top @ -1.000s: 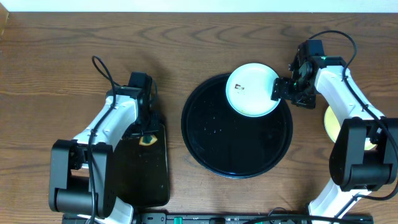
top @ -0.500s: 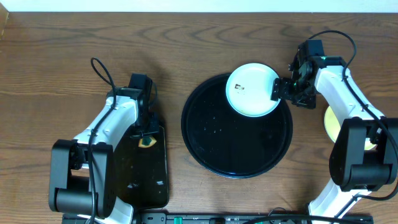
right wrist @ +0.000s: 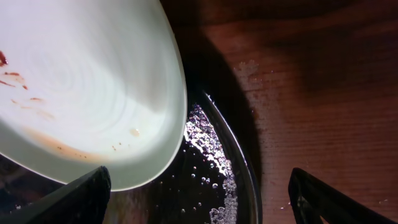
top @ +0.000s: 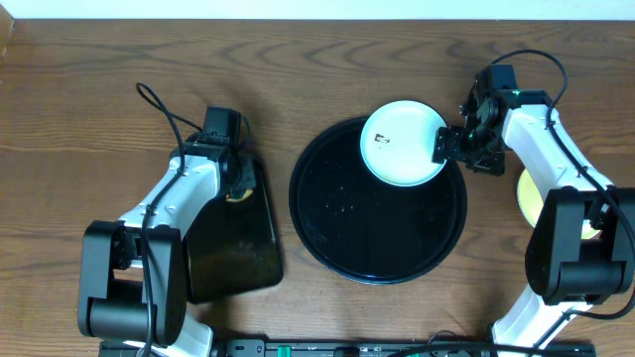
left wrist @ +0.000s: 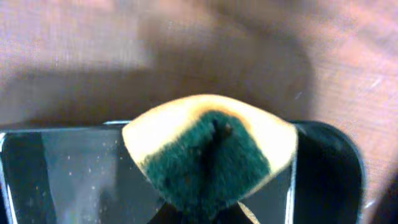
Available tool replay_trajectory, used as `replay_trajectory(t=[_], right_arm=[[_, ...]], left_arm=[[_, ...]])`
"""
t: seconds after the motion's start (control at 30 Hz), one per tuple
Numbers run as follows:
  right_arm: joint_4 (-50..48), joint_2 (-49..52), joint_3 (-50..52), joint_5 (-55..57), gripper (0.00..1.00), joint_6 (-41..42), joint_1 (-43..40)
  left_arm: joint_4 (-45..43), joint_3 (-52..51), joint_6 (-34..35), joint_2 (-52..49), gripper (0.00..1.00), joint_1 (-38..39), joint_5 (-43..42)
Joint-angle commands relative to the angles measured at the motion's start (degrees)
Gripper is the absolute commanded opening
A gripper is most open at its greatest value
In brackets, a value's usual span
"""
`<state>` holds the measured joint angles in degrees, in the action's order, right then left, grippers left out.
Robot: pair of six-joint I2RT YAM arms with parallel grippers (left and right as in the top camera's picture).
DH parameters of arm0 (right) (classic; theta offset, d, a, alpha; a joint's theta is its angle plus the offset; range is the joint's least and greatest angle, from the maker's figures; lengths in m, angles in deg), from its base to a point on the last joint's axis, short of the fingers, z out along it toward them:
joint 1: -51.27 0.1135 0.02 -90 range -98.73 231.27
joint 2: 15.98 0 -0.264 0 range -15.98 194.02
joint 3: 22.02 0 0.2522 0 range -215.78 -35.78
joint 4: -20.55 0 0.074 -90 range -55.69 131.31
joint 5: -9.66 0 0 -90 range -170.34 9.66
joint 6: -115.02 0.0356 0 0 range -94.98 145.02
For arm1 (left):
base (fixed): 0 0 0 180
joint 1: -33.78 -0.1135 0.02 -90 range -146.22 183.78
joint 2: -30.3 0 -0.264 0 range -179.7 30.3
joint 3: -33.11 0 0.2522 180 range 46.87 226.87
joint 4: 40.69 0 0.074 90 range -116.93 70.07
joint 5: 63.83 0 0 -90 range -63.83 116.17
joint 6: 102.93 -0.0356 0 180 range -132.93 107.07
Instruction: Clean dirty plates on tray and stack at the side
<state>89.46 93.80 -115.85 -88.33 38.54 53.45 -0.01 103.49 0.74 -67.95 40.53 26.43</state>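
**A:** Where's the plate now?

**B:** The pale blue plate sits at the tray's one o'clock and overlaps the rim. Brown smears show on its face.

**A:** Is it held?

**B:** The right claw is at the plate's three o'clock. In the wrist view its fingers stand wide apart, with the plate's edge just beside one and not pinched.

**A:** And the scrubbing?

**B:** Not begun, I'd judge. The left claw is clamped on a yellow-and-green sponge over the rectangular black tray, out at nine o'clock and well apart from the plate.

**A:** Anything finished?

**B:** A yellow plate lies on the table at three o'clock, half hidden by the arm. It may be the start of the stack. I can't see a third plate.
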Motion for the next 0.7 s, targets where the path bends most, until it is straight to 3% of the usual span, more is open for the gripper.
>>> replay_trajectory(t=[0.0,0.37,0.67], right_arm=[[0.2,-0.4,0.0,-0.4,0.89,-1.2,0.5],[0.7,-0.4,0.0,0.4,0.91,-1.6,0.5],[0.5,-0.4,0.0,0.5,0.90,-1.6,0.5]], left_arm=[[-3.6,-0.5,-2.0,-1.0,0.08,-0.3,1.6],[-5.7,0.9,-5.1,-0.8,0.07,-0.3,5.5],[15.4,9.4,2.3,6.7,0.07,-0.3,3.5]])
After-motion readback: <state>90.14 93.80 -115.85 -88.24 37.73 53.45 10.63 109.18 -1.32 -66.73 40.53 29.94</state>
